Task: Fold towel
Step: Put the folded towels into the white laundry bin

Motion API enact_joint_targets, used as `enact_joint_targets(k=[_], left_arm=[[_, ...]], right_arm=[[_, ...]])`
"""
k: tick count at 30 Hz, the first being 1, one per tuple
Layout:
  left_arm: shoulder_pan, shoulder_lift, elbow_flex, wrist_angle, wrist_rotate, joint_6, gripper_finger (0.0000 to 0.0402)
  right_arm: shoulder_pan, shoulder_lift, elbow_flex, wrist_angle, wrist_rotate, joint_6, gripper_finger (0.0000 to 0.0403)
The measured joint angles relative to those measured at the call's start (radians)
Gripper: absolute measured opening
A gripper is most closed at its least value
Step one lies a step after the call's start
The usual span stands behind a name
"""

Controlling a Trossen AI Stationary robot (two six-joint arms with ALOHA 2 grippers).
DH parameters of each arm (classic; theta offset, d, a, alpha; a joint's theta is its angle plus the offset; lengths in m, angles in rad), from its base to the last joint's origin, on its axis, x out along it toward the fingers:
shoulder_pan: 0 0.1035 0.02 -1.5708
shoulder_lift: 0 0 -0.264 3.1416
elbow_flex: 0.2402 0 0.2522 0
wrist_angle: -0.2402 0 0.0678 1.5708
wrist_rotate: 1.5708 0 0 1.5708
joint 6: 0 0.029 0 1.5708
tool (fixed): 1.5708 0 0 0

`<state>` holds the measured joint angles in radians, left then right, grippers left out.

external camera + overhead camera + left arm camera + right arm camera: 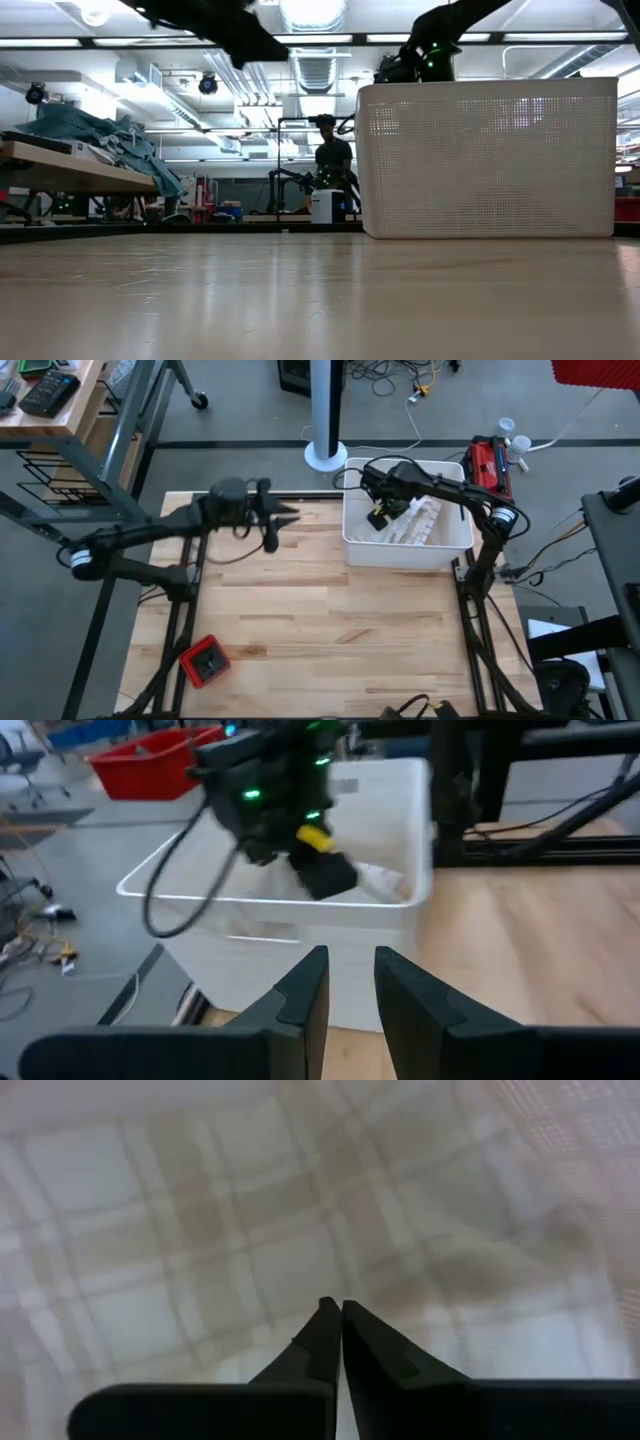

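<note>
While right claw (340, 1312) pinches towel (300, 1210) inside basket (350, 535), red box on tabletop

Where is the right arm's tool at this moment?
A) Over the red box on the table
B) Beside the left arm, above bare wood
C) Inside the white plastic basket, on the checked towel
C: the high view shows the right tool down in the white perforated plastic basket, and its wrist view shows its fingers shut against the beige checked towel.
</note>
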<state>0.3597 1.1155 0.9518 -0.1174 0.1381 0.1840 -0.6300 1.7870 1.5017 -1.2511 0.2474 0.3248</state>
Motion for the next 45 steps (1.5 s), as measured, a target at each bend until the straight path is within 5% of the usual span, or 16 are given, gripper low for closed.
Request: enact_joint_targets(k=[9,19,28,33,45], left_arm=[[0.159,0.342,0.404,-0.221,0.199,0.103,0.0075],[0.231,0.678,0.947,-0.567,0.296,0.298,0.0075],[0.254,0.989,1.379,-0.881,0.373,0.533,0.0075],[0.270,1.014,1.329,-0.785,0.365,0.579,0.0075],[0.292,1.003,1.323,-0.783,0.365,0.567,0.0075]], right_arm=[[-0.032,-0.041,0.009,-0.142,0.047,-0.021,0.0001],[-0.047,-0.198,-0.013,-0.186,0.012,0.022,0.0000],[-0.125,-0.312,-0.100,-0.041,-0.043,0.050,0.0000],[-0.178,-0.251,-0.146,0.101,-0.144,0.005,0.0000],[-0.221,-0.138,-0.150,-0.131,-0.117,-0.037,0.0000]])
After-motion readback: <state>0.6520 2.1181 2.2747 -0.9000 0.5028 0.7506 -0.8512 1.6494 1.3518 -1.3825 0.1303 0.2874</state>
